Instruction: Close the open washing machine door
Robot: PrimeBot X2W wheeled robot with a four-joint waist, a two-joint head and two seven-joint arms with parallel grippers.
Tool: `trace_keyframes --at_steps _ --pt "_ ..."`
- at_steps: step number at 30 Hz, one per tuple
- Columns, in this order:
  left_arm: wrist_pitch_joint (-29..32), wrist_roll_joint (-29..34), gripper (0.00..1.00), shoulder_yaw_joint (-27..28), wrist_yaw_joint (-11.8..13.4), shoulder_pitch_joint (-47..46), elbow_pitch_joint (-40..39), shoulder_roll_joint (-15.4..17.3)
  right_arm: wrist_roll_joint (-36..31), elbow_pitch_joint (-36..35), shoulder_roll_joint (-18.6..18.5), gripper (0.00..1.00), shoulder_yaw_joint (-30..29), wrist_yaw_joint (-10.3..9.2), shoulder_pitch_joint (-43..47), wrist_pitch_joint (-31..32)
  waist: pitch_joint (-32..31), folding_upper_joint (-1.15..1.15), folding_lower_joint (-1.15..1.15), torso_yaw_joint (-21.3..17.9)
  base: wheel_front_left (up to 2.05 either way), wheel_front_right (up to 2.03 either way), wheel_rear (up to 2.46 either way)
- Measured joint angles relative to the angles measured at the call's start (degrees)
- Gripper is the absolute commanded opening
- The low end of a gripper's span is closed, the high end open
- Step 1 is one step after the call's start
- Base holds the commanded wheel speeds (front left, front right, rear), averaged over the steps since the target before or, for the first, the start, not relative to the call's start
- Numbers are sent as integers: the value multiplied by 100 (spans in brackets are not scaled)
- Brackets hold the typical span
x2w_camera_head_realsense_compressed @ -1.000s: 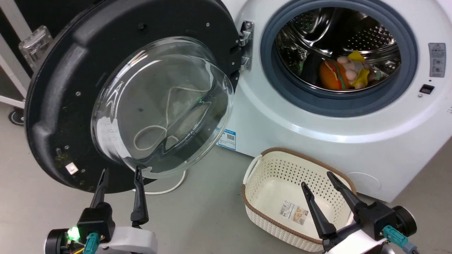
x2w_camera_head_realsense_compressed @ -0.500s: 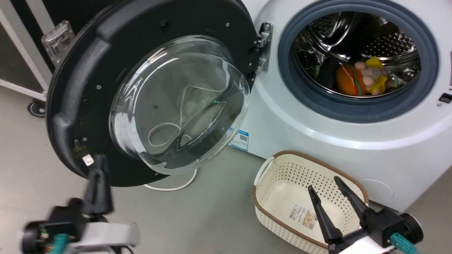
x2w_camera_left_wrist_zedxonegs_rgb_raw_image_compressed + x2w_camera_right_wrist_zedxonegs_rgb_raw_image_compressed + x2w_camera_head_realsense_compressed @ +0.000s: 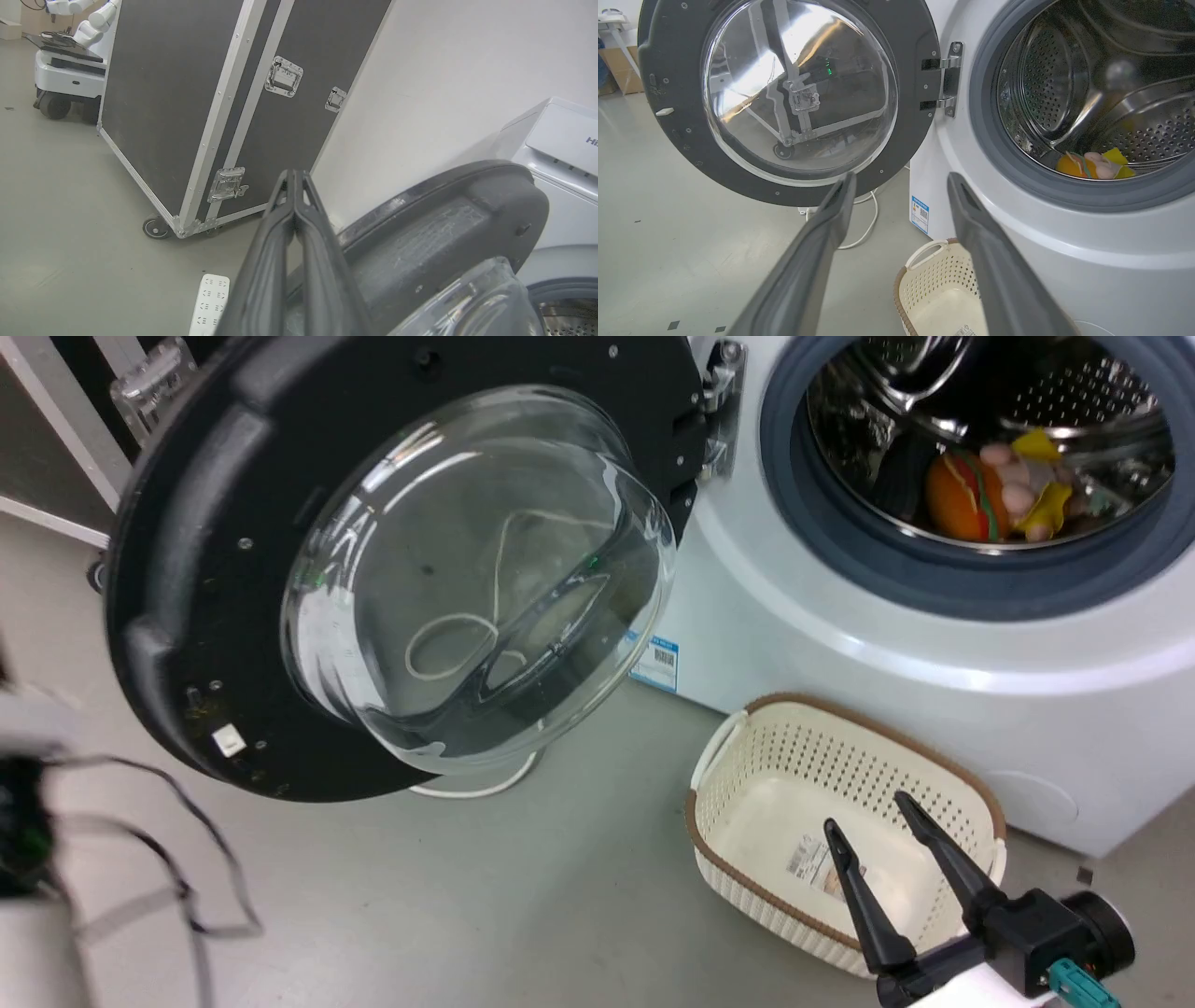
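Swung away from below, the left claw [image 3: 294, 177], fingers pressed together on nothing, now has the wide-open round black-rimmed glass washing machine door [image 3: 444, 224] just at its right, likely to push it shut, while the right claw [image 3: 864, 814] waits spread and empty over a cream perforated basket [image 3: 738, 882] holding only a label [image 3: 810, 863], colourful toys [image 3: 957, 495] lying in the white washing machine [image 3: 840, 644] beyond.

Head camera: high, looking steeply down at open door [image 3: 177, 523], washing machine [image 3: 840, 644] front and basket [image 3: 766, 896] on floor [image 3: 467, 896]. Right wrist camera: low, near level, facing same door, drum [image 3: 1087, 93] and basket. Left wrist camera: close beside door's outer rim, facing black case [image 3: 163, 93] and wall [image 3: 444, 70]; shares door and machine top.
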Motion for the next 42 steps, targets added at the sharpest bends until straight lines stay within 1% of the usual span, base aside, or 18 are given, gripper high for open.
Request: trace_keyframes --at_steps 3,5,8,10,12,17,21,24,28,30,34,38,42 --pt "714 -558 0 263 123 -680 788 409 1 -16 -57 100 59 0 -76 -48 140 0 1 -37 0 0 0" --pt "1222 -958 0 447 280 -1068 1285 590 2 -23 -83 100 102 0 -134 -66 224 0 0 -69 0 0 0" --pt "2073 -1625 0 727 519 -1498 1930 754 14 -30 -127 100 147 0 -168 -97 335 0 0 -128 0 0 0" --pt "2648 -2059 0 855 606 -1713 2214 814 18 -32 -149 100 165 0 -189 -122 403 0 0 -162 0 0 0" --pt "3193 -2406 0 915 622 -1880 2391 851 19 -33 -170 100 166 0 -205 -148 463 0 1 -182 0 0 0" --pt "4292 -3122 0 959 587 -2039 2538 824 49 -35 -227 100 177 0 -210 -196 569 0 1 -164 0 0 0" --pt "4988 -3539 0 985 454 -2015 2421 808 60 -35 -235 100 174 0 -268 -240 586 0 0 -180 0 0 0" --pt "5434 -3791 0 990 447 -1900 2215 726 60 -25 -233 100 135 0 -269 -240 547 0 0 -209 0 0 0" --pt "6011 -4019 0 931 447 -1484 1846 523 59 10 -191 100 0 1 -270 -240 443 0 -1 -250 0 0 0" --pt "6303 -4134 0 846 445 -1190 1546 370 59 45 -143 100 -113 1 -270 -240 367 0 0 -281 0 0 0" --pt "6767 -4267 0 648 468 -512 916 -53 29 101 -31 100 -358 0 -266 -241 203 0 -1 -335 0 0 0" --pt "7036 -4392 0 467 660 122 190 -542 -26 153 46 100 -544 0 -254 -241 53 0 -1 -414 0 0 0" --pt "7173 -4467 0 123 823 782 -525 -967 -38 158 96 100 -651 1 -255 -241 -27 0 -1 -558 0 0 0"
